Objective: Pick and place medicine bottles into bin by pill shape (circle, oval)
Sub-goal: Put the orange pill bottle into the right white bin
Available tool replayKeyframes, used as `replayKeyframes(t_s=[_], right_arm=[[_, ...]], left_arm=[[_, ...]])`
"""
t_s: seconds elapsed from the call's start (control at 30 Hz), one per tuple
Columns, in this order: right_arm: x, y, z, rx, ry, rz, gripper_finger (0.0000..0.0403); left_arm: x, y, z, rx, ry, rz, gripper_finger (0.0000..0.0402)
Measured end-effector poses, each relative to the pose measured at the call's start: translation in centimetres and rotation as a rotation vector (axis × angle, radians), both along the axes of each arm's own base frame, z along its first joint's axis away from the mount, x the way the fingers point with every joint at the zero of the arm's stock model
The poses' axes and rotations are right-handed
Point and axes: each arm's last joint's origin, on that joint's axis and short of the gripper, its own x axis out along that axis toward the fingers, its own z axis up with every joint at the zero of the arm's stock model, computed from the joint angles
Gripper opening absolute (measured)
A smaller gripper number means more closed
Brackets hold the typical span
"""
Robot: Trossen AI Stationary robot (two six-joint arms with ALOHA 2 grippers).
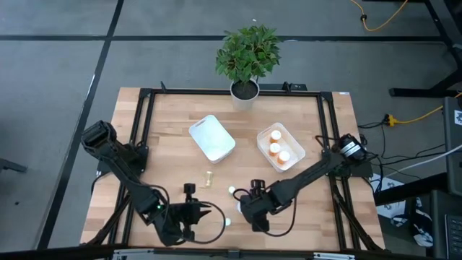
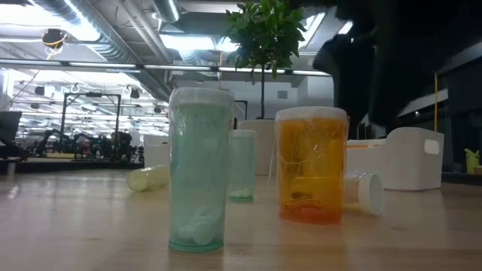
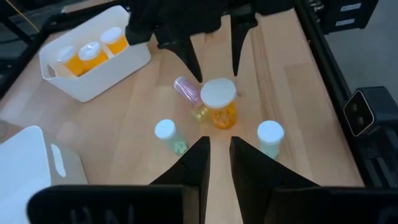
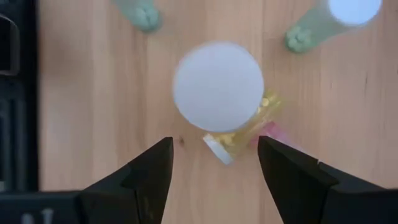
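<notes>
Right gripper (image 4: pixel 214 163) open above upright orange bottle (image 3: pixel 219 103) — bare wood on one side | yellow bottle (image 4: pixel 239 138) lying flat, touching it | left gripper (image 3: pixel 216 149) shut, near front edge

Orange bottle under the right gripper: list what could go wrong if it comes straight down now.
1. The orange bottle stands tight against a yellow bottle lying on its side; a closing finger could catch or roll it.
2. The right gripper is open, but its jaws look barely wider than the cap, so a finger might land on it.
3. Two teal bottles stand nearby and could be tipped.
</notes>
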Motion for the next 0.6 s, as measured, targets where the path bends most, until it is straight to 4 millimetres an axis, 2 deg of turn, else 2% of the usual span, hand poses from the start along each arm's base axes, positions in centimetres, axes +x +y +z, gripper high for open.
replayKeyframes(t_s=[0.27,0.6], right_arm=[[0.4,-0.1,0.0,-0.009,-0.033,0.060,0.0236],[1.6,-0.3,-1.1,-0.030,-0.071,0.135,0.0236]], left_arm=[[0.0,0.1,0.0,0.006,0.001,0.003,0.0055],[0.0,0.1,0.0,0.006,0.001,0.003,0.0055]])
